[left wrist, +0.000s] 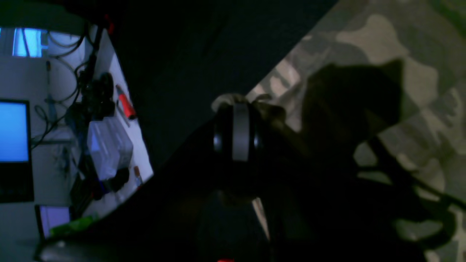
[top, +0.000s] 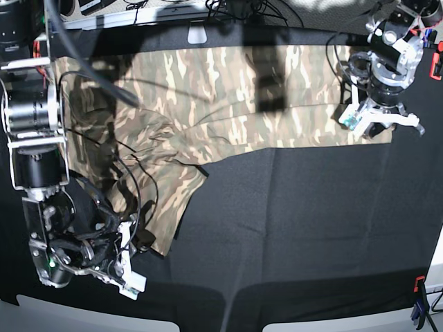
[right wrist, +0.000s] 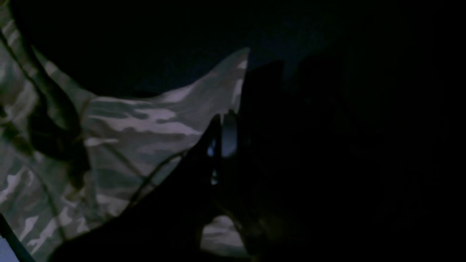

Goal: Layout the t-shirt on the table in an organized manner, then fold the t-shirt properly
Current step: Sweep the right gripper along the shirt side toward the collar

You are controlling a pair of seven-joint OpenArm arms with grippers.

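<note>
My two arms reach over the table (top: 311,221), a wide surface under matte black cloth. The t-shirt (top: 228,97), in tan, olive and brown camouflage, lies spread across the upper half of the base view, running from the upper left to the right side, with one part draping diagonally down toward the lower left. My left gripper (top: 377,123) is in the upper right of the base view, at the shirt's right edge. In the left wrist view it (left wrist: 236,105) sits at the centre, its jaws pinched together on a small bunch of the shirt's (left wrist: 382,54) edge, where the fabric meets the black cloth. My right gripper (top: 142,242) is in the lower left of the base view, at the low tip of the draped part. In the right wrist view, which is very dark, it (right wrist: 225,120) is at the centre with jaws together, and a pointed corner of the shirt (right wrist: 145,127) rises just beside them; they look clamped on that corner. A red and blue clamp (top: 418,304) grips the table's lower right edge.
</note>
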